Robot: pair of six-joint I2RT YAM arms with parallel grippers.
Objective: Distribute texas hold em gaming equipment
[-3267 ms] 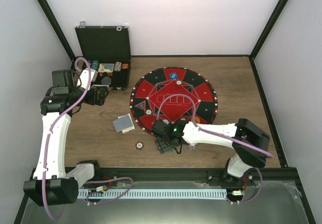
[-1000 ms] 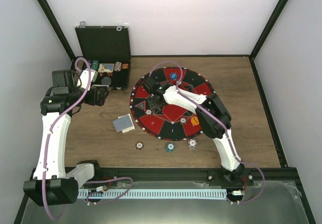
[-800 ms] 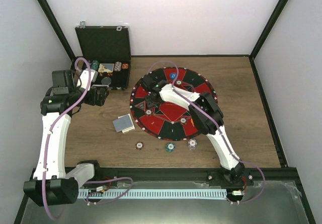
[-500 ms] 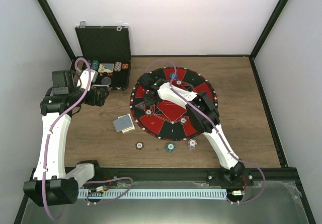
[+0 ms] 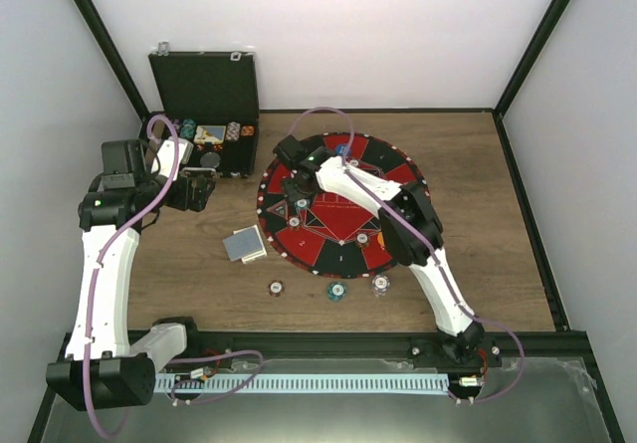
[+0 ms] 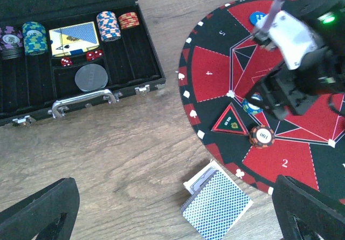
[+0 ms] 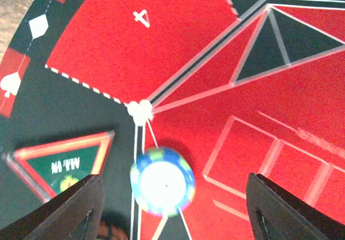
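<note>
My right gripper [image 5: 299,192] hangs open over the left part of the round red-and-black mat [image 5: 398,179]. In the right wrist view a blue-green striped chip [image 7: 163,182] lies flat on the mat between the spread fingers [image 7: 73,207], touching neither. It also shows in the left wrist view [image 6: 251,107], next to a brown "100" chip [image 6: 262,136] and a green triangle marker [image 6: 232,122]. A grey-blue card deck [image 5: 244,245] lies left of the mat. Three chips [image 5: 336,291] lie in front of it. A blue disc [image 6: 259,18] sits at the mat's far side. My left gripper [image 5: 197,190] is open and empty, high above the table.
The open black case [image 6: 124,86] at the back left holds chip stacks, a card deck, red dice and a grey disc. An orange disc [image 5: 383,234] and a small white chip [image 5: 361,237] lie on the mat's near right part. Walls enclose the table.
The right arm swung from the mat's near edge to its far left part, leaving chips in front of the mat. Over the last second it moved further up-left. The left arm stayed still.
</note>
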